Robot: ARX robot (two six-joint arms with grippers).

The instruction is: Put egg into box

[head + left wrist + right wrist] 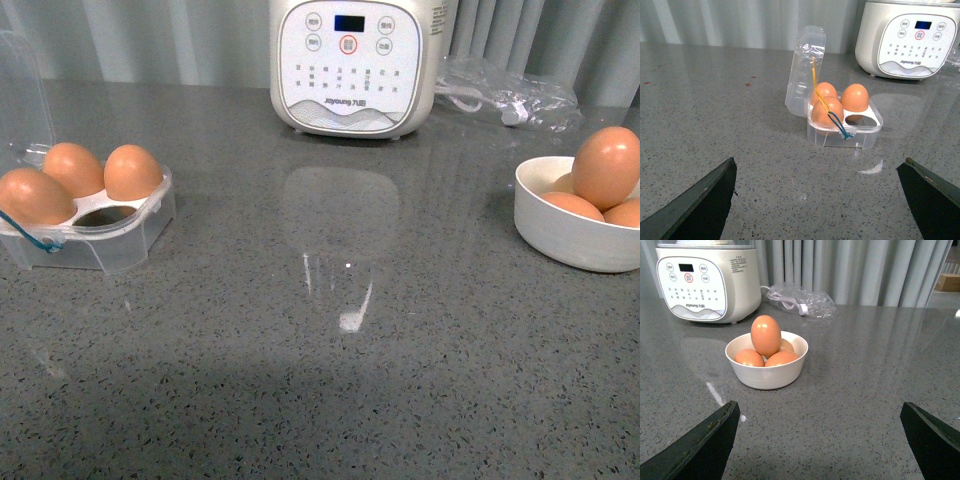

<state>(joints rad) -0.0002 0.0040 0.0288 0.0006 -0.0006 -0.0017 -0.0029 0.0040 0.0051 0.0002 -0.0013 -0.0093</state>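
Right pincer [819, 407] is released and empty, jaws spread wide, and it hangs above the bench [865, 390] with the bowl [765, 376] straight ahead of it. The egg [765, 335] stands upright on top of the others in the bowl, which sits at 3 o'clock on the bench in the front view. Left pincer [818, 167] is likewise released and empty, facing the box [845, 134] at 9 o'clock. The box has its lid [805, 70] up, three cells filled, and one free cell [855, 118] at about 5 o'clock of its tray. The step in hand looks like the reach for the top egg. It is best to come down from above, straddle its middle, close softly, and lift straight up so the eggs beneath do not roll. Then carry it across to the free cell, clear of the strings [839, 125]
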